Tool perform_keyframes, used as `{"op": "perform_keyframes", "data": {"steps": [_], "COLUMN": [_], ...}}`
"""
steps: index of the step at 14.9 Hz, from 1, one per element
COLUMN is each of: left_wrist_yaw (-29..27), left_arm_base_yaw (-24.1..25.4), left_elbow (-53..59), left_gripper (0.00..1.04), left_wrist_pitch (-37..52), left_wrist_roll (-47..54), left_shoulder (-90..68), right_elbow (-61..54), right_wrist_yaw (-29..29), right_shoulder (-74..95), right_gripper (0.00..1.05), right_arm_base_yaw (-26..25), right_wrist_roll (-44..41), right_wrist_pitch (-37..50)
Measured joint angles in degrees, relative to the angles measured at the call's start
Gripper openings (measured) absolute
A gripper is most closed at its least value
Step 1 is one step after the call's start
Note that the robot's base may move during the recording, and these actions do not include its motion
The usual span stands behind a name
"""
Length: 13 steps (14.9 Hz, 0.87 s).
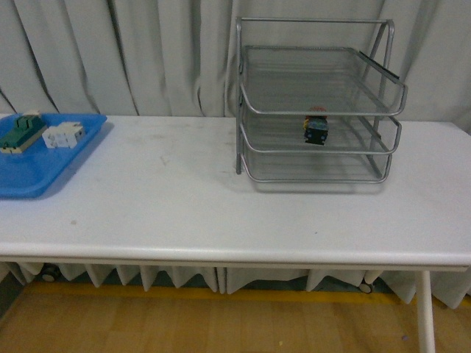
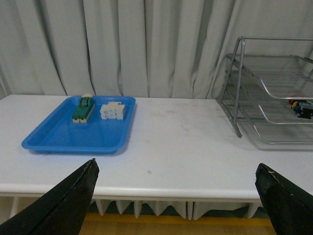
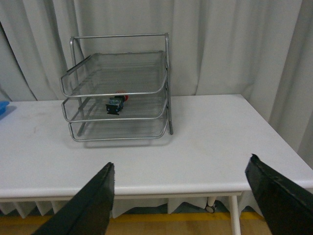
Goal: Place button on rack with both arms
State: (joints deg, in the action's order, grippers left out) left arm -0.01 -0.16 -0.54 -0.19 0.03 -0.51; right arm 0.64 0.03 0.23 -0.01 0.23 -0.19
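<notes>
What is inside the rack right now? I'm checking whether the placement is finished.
The button lies on the middle shelf of the rack. The top and bottom shelves look bare through the mesh. Nothing there seems hidden.

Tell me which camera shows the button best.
The front view: the button sits centred on the rack's middle shelf. The right wrist view shows it smaller; the left wrist view catches it at the frame edge.

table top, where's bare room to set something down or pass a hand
The widest bare stretch of the white table lies between the flat blue plastic tray and the silver three-tier wire-mesh rack, plus the front strip and the patch right of the rack. The tray's far end is crowded with the green-and-cream switch block and white blocky part. The rack's middle shelf holds the red-capped button.
</notes>
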Motion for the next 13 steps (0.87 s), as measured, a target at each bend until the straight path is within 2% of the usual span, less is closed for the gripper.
{"op": "perform_keyframes", "data": {"steps": [2,3,13], "left_wrist_yaw": [0.0,0.0,0.0], "left_arm_base_yaw": [0.0,0.0,0.0], "left_elbow": [0.0,0.0,0.0], "left_gripper": [0.98,0.98,0.98], "left_wrist_pitch": [0.0,0.02,0.0], "left_wrist_roll": [0.0,0.0,0.0], "left_shoulder": [0.0,0.0,0.0], "right_elbow": [0.0,0.0,0.0], "right_wrist_yaw": [0.0,0.0,0.0], "right_shoulder": [0.0,0.0,0.0], "right_gripper": [1.0,0.97,0.98], "right_arm_base_yaw": [0.0,0.0,0.0], "right_wrist_roll": [0.02,0.0,0.0], "right_wrist_pitch": [0.0,0.0,0.0]}}
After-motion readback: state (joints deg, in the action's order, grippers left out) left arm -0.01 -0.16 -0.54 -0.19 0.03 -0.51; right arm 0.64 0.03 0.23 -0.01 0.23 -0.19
